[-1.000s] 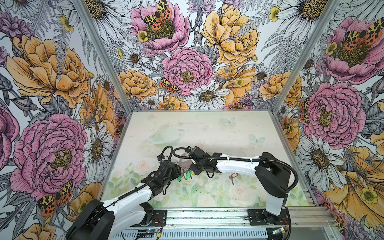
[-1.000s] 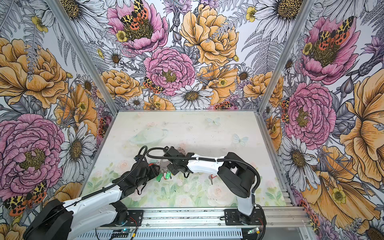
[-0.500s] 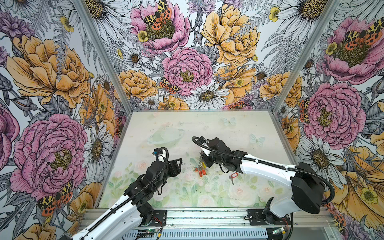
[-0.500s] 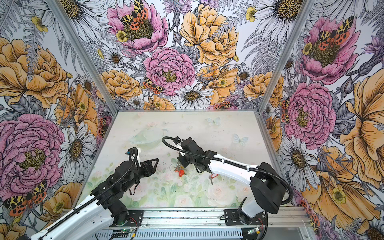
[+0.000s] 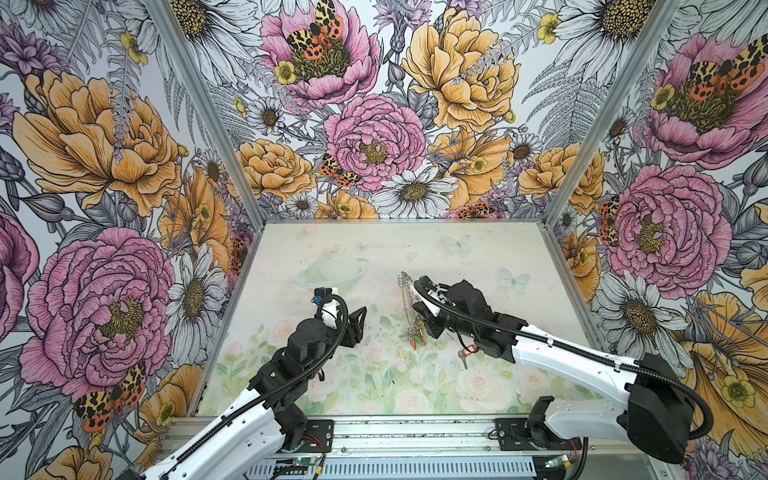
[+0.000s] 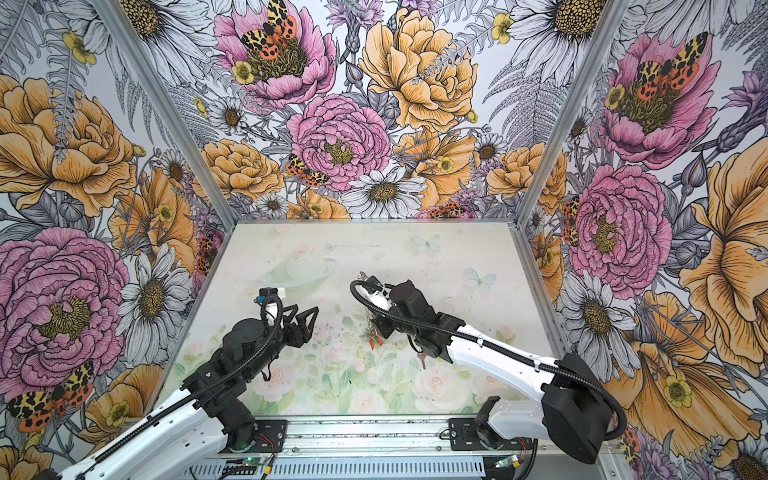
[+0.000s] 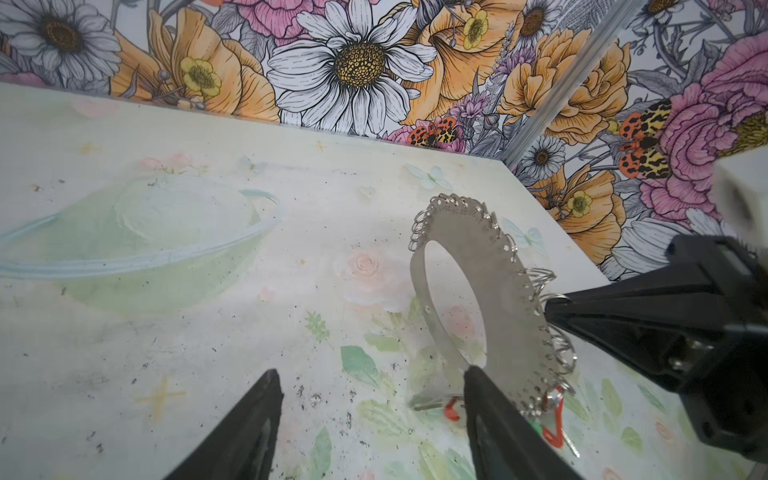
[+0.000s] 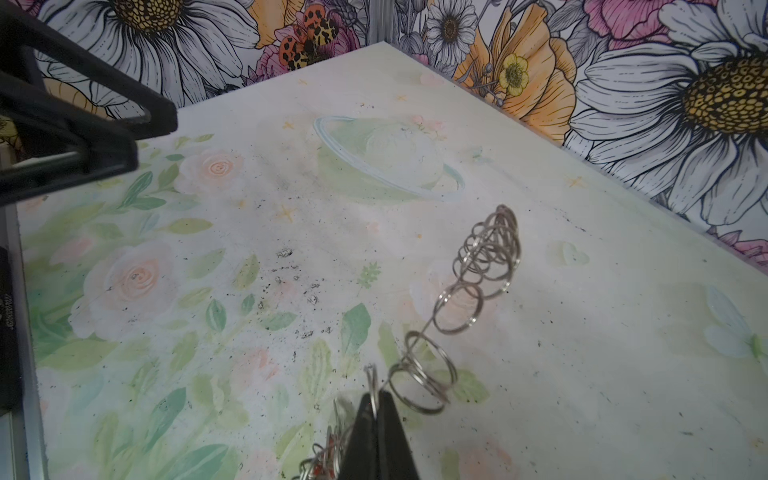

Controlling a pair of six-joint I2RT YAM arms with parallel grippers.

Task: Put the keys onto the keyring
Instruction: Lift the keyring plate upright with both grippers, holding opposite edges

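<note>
Your right gripper: fingers pressed together, pinching keyring at its ringed outer edge, band standing on edge. Keys with red and green tags hang at its lower end, probably on rings; too blurred to confirm. Your left gripper: fingers spread, empty, just beside keyring. Separate red-tagged key lies on table beneath right arm.

Bare table ahead of left hand, keyring blocking its right
</note>
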